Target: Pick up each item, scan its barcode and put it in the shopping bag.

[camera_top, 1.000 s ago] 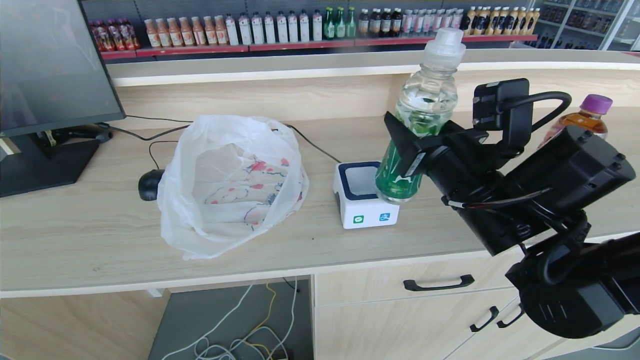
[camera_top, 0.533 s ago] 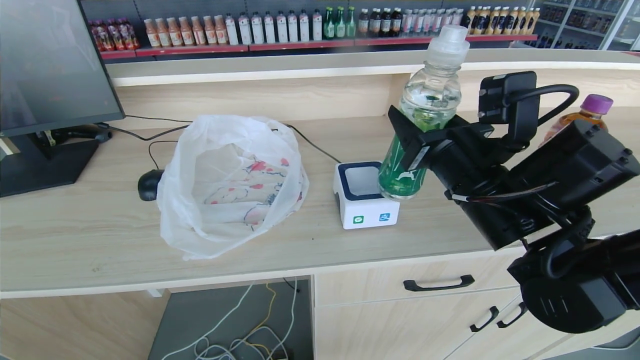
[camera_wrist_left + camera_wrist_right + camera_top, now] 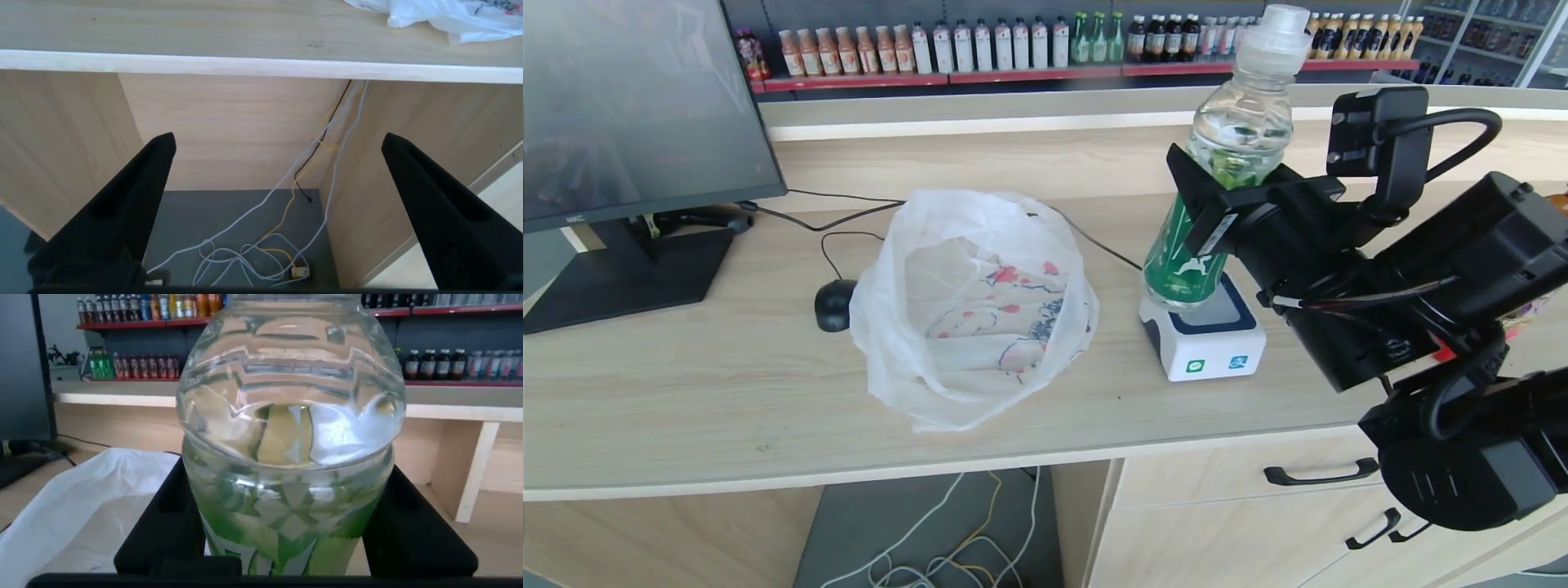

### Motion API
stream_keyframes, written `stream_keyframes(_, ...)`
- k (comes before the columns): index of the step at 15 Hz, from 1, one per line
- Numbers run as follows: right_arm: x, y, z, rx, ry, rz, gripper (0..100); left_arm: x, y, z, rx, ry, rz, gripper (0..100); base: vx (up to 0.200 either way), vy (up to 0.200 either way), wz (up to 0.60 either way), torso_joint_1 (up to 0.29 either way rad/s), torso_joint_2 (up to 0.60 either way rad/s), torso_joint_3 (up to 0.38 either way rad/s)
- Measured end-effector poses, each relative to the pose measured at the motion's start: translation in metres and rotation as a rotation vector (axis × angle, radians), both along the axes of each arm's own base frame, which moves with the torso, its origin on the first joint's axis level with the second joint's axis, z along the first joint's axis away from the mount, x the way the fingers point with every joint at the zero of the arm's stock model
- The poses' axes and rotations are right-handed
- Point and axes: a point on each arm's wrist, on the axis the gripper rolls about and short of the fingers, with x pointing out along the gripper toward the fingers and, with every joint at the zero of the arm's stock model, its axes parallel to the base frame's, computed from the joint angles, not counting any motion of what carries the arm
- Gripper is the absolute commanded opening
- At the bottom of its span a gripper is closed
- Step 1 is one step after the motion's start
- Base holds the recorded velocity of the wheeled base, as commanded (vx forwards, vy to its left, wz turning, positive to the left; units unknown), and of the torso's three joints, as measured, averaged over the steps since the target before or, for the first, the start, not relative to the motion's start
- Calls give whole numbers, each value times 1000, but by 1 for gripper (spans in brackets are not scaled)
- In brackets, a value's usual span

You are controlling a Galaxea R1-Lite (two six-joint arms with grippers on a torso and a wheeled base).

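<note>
One bottle clamped in R jaws — base hides pt of scanner; L jaws wide open, empty.

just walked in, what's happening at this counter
The robot's right gripper holds a clear, green-labelled drink bottle upright, with its base over the white barcode scanner on the wooden counter. The open white shopping bag sits on the counter to the robot's left of the scanner, and the bottle is not yet in it. The left gripper hangs open below the counter edge, holding nothing.
</note>
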Motion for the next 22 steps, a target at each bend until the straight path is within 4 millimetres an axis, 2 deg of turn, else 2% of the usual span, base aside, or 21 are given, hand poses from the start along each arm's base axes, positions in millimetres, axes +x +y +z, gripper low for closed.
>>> stream_keyframes(7, -4, -2, 5, 16, -14, 6, 0, 0, 0, 0, 0, 0, 0, 100, 0, 200, 0, 0, 9, 2)
stream_keyframes(16, -9, 5, 4, 17, -12, 34, 0, 0, 0, 0, 3, 0, 0, 100, 0, 0, 0, 0, 0, 0)
stream_keyframes(22, 6, 18, 1, 21, -17, 37, 0, 0, 0, 0, 3, 0, 0, 100, 0, 0, 0, 0, 0, 0)
